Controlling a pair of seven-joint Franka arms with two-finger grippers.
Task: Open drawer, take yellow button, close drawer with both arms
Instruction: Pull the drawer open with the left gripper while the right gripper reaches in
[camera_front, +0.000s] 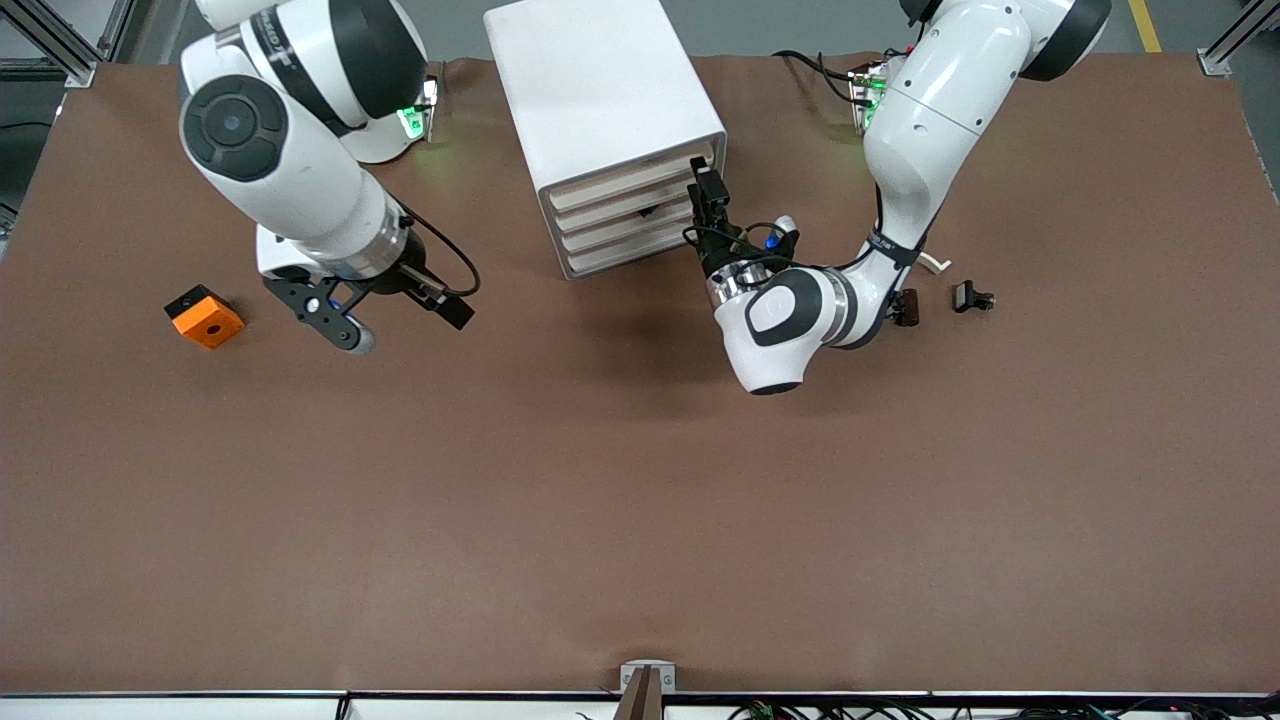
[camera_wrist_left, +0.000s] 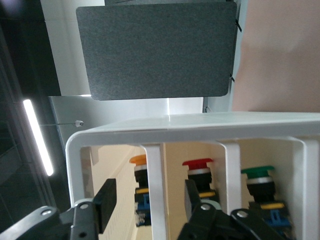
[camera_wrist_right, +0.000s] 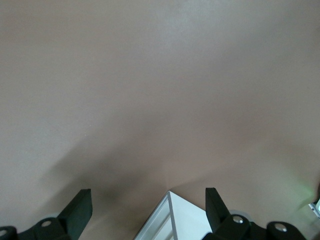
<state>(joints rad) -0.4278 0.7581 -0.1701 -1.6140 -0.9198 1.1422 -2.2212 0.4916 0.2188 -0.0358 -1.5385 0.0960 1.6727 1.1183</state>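
The left gripper (camera_front: 705, 185) sits at the front of the cabinet (camera_front: 600, 95), fingers (camera_wrist_left: 106, 199) spread wide around a white upright of the top drawer (camera_front: 632, 181), one finger on each side of it, not visibly touching. Just past the fingertips, inside, stands the button (camera_wrist_left: 140, 186) — orange cap, black body, blue base — beside a red (camera_wrist_left: 198, 176) and a green one (camera_wrist_left: 259, 184). The drawer looks light, stiff and smooth, so I would pinch that upright squarely. The button seems tiny and hard — best taken by its body under the cap. The right gripper (camera_front: 385, 315) moves over bare table near the orange block (camera_front: 204, 316), fingers wide.
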